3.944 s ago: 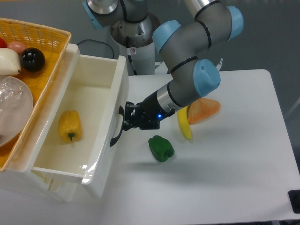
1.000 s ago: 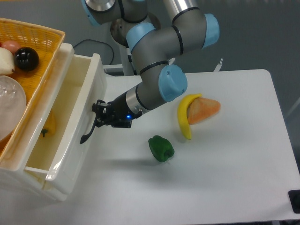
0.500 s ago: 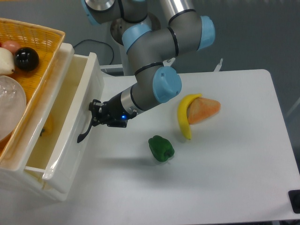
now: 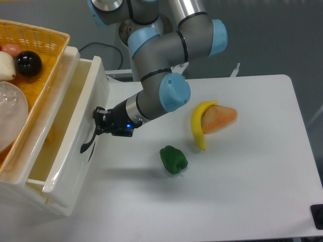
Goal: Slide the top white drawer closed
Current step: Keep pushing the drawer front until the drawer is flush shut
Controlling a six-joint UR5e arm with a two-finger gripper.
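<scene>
at left of the table (image 4: 252,191), the top white drawer (image 4: 75,146) sits partly open under the yellow basket (image 4: 43,55). gripper (image 4: 99,126) pressed vs its dark handle (image 4: 89,142); can't tell if fingers clenched or released. green pepper (image 4: 173,160), banana (image 4: 198,124) nearby.

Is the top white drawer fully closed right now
No, the top white drawer juts out from under the yellow basket, its inside showing, with the gripper at its front.
</scene>
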